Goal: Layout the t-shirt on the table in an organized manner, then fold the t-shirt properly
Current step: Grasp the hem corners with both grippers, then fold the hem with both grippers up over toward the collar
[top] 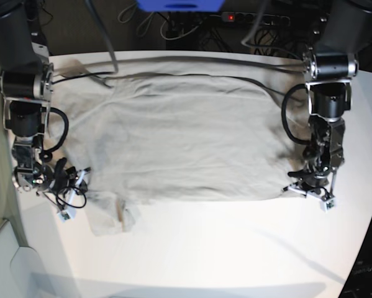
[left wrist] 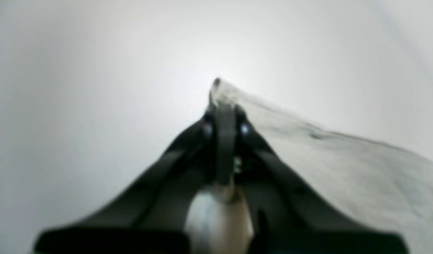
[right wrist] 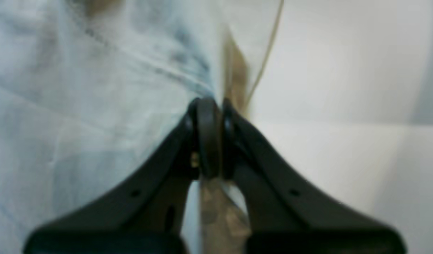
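The t-shirt [top: 173, 146] lay spread out flat across the far half of the table [top: 235, 248]. It was light grey-beige and a bit wrinkled. Its far edge ran close along the table's far edge, where some dark cables [top: 192, 62] lay on the tabletop. Its near edge ran about across the middle of the table. One bit of cloth stuck out toward the near edge at the shirt's near left corner as the base camera saw it, and it looked bunched up there.

The left gripper [top: 297, 186] was at the shirt's near corner on the table's right side in the base view. In the left wrist view, the left gripper [left wrist: 223, 106] had its two black fingers pressed together, pinching the very edge of the shirt [left wrist: 343, 169]. The cloth ran off to one side, and only bare white table [left wrist: 79, 106] was on the other.

The right gripper [top: 80, 177] was at the shirt's other side, near the table's left edge in the base view. In the right wrist view, the right gripper [right wrist: 209, 109] was clamped tight on the shirt's edge too. The cloth [right wrist: 79, 106] filled one side of that blurry picture, and the white table [right wrist: 343, 106] filled the other.

The whole near half of the table was bare white, with lots of room. There was only a thin strip of table past each gripper at the two sides.
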Motion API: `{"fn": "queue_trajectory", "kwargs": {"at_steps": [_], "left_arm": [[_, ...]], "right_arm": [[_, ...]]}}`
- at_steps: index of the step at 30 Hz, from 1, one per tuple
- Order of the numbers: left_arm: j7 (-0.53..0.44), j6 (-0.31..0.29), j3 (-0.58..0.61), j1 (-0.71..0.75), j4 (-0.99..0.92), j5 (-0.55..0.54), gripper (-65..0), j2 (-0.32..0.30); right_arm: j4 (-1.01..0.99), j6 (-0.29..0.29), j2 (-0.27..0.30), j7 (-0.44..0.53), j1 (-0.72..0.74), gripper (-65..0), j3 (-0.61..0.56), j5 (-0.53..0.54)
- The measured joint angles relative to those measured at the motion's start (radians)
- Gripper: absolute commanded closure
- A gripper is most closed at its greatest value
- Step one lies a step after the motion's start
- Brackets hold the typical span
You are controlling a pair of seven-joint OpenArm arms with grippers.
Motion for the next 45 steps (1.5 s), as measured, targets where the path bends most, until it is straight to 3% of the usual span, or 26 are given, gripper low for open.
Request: {"fn": "queue_trajectory", "kwargs": {"at_steps": [3, 8, 12, 23, 32, 39, 45], "left_arm": [[0.041, 0.001, -0.005, 0.01, 0.037, -0.017, 0.0, 0.0], [0.133, 0.011, 0.0, 0.095, 0.202, -0.176, 0.0, -0.004], [0.154, 0.016, -0.004, 0.12, 0.301, -0.252, 0.0, -0.031], [0.21, 0.015, -0.039, 0.256, 0.556, -0.385, 0.0, -0.031], [0.34, 0.012, -0.208, 0.372, 0.727, -0.397, 0.0, -0.036], [0.421, 0.007, -0.263, 0.432, 0.865, -0.401, 0.0, -0.031], [0.491, 0.006, -0.33, 0.512, 0.953, -0.476, 0.0, -0.008]], "right_arm": [[0.002, 0.0, -0.001, -0.002, 0.002, 0.0, 0.004, 0.0], [0.113, 0.001, 0.013, -0.023, -0.024, 0.0, 0.003, 0.002], [0.223, 0.001, 0.031, -0.092, -0.069, 0.0, 0.005, -0.005], [0.674, 0.001, 0.033, -0.271, -0.282, 0.0, 0.037, -0.001], [0.843, 0.002, 0.033, -0.278, -0.412, 0.0, 0.081, 0.01], [1.022, 0.004, 0.035, -0.275, -0.531, 0.0, 0.139, 0.005], [1.16, 0.005, 0.013, -0.283, -0.669, 0.0, 0.208, -0.003]]}}
